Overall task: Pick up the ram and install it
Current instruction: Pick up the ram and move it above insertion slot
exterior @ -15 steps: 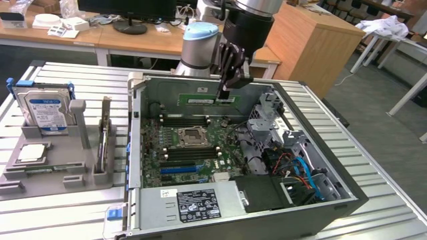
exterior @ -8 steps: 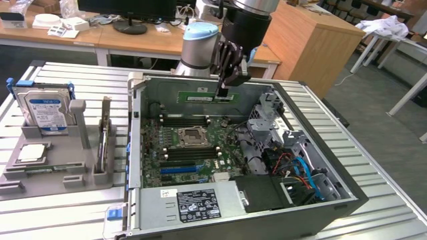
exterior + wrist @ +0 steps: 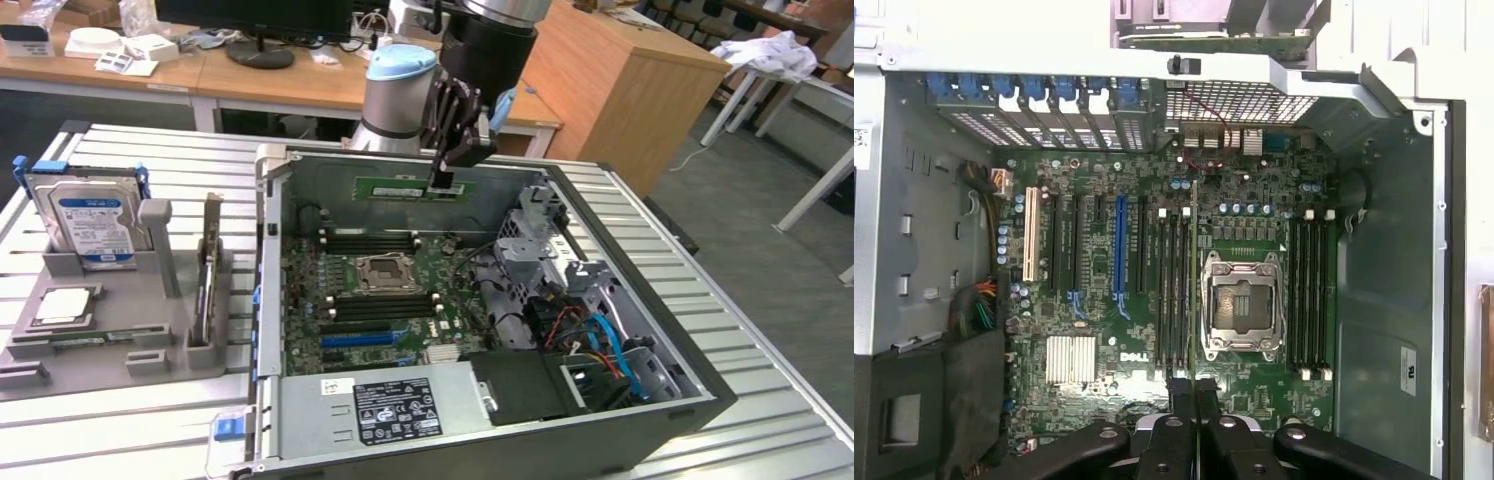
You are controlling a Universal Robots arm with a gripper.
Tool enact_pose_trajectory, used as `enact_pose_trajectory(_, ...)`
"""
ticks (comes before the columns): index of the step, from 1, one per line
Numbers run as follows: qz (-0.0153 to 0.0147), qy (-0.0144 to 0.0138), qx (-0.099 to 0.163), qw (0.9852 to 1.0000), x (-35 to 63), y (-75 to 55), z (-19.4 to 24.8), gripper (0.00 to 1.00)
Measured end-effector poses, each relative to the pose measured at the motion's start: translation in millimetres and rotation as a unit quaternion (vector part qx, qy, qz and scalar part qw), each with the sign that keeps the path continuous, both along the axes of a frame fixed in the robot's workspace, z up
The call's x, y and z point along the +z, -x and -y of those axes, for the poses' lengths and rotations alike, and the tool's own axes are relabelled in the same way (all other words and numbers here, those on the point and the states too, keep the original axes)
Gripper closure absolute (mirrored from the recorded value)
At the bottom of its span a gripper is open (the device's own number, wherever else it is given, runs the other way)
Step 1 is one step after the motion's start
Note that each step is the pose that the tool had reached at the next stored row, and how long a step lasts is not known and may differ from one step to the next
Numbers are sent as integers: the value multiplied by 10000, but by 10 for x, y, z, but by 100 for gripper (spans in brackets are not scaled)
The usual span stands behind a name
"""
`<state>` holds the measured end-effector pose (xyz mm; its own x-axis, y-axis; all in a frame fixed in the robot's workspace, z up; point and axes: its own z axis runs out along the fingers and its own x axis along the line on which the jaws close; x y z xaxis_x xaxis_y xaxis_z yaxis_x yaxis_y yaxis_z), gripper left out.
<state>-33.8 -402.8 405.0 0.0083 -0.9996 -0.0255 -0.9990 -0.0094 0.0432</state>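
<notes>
Ribbed silver metal tabletop point(image 3: 120, 430) is carrying an open grey desktop computer case point(image 3: 641, 420) lying on its side. I am hovering my black claw point(image 3: 445, 182) over the case's motherboard, clamping it shut on the long, narrow green ram stick point(image 3: 400, 189), which is hanging level in the air. Seen from my wrist, its thin edge point(image 3: 1195, 250) is crossing the green motherboard point(image 3: 1254, 200), between the black memory slots point(image 3: 1172, 290) and the silver processor socket point(image 3: 1242, 305).

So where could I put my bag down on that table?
Bare table lies on the camera's side of the grey tray and beside the computer case on the exterior view's right. Crowded: the tray, and inside the case, where the end effector holds the ram.
</notes>
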Motion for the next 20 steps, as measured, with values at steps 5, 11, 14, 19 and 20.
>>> enact_pose_trajectory(5,0,-1,-1,10000,-1,1,0,87)
enact_pose_trajectory(11,2,-13,-2,10000,-66,1,0,87)
enact_pose_trajectory(14,2,-17,-3,10000,-107,1,0,87)
enact_pose_trajectory(19,3,-33,-12,10000,-174,1,0,87)
enact_pose_trajectory(20,3,-34,-14,10000,-187,1,0,87)
